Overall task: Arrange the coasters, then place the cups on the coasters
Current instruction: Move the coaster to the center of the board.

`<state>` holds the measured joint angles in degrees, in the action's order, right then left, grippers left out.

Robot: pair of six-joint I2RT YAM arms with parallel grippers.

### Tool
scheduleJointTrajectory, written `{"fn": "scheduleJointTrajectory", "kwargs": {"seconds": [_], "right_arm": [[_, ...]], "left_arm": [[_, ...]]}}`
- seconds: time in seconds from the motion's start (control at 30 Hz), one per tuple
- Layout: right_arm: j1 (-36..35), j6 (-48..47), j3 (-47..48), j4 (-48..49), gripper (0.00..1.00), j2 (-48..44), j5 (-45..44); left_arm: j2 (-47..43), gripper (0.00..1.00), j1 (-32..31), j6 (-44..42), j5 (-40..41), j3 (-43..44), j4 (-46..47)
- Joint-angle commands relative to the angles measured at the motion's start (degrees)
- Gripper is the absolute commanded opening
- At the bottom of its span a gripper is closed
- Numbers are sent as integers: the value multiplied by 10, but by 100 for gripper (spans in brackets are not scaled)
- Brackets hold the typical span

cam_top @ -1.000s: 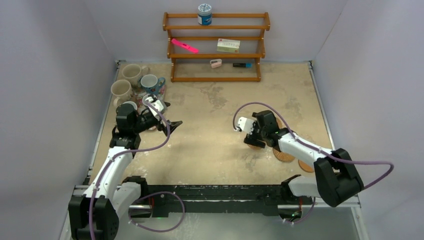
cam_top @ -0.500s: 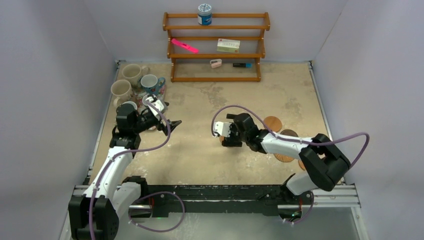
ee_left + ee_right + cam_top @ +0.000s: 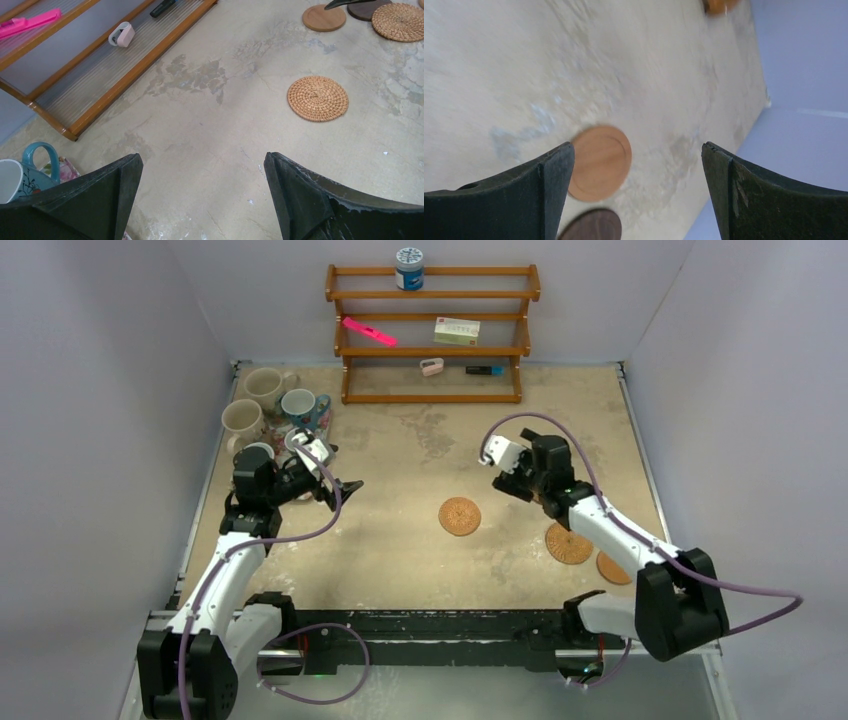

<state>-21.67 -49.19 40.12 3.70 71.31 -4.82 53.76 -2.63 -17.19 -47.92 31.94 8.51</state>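
One woven tan coaster [image 3: 460,516] lies alone mid-table, also in the left wrist view [image 3: 318,98]. Two more woven coasters [image 3: 568,544] [image 3: 613,568] lie at the right. My right gripper [image 3: 528,488] [image 3: 636,147] hovers open over a smooth tan coaster [image 3: 601,160] and a dark brown coaster [image 3: 591,226]; nothing is between its fingers. The cups stand at the back left: two cream ones [image 3: 264,386] [image 3: 241,420], a blue one [image 3: 302,406] [image 3: 30,170] and a small grey-blue one [image 3: 258,452] half behind the left arm. My left gripper [image 3: 345,490] [image 3: 202,161] is open and empty beside them.
A wooden rack [image 3: 432,397] stands against the back wall with a blue-and-white canister [image 3: 409,268] on top, a pink item [image 3: 370,332], a card box [image 3: 457,331] and small objects on its shelves. Walls close in the left, right and back sides.
My right gripper carried a woven coaster left to mid-table, let it go there, then swung back right over the smooth and dark coasters. The left arm has not moved.
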Motion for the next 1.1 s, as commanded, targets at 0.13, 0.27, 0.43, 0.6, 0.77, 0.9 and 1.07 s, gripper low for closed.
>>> {"fn": "scheduleJointTrajectory", "kwargs": {"seconds": [0.13,0.27,0.43,0.6,0.77,0.9,1.07], "right_arm": [[103,-46,-13,13,99,32,-23],[112,-57,-10,25,99,73,-34],[113,-59,-6,57,99,136,-40],[113,-43,12,80,99,185,-35],[99,-31,30,101,99,227,-1],[70,-6,53,155,99,278,-23],[-3,19,82,221,99,326,-71]], "left_arm": [[-12,100,2,-10,-6,4,17],[-11,100,2,-11,-7,4,17],[-6,100,2,-11,-10,1,21],[-2,100,2,-12,-12,2,20],[-1,100,2,-12,-11,3,21],[2,100,2,-14,-9,2,21],[7,100,2,-16,-5,4,20]]}}
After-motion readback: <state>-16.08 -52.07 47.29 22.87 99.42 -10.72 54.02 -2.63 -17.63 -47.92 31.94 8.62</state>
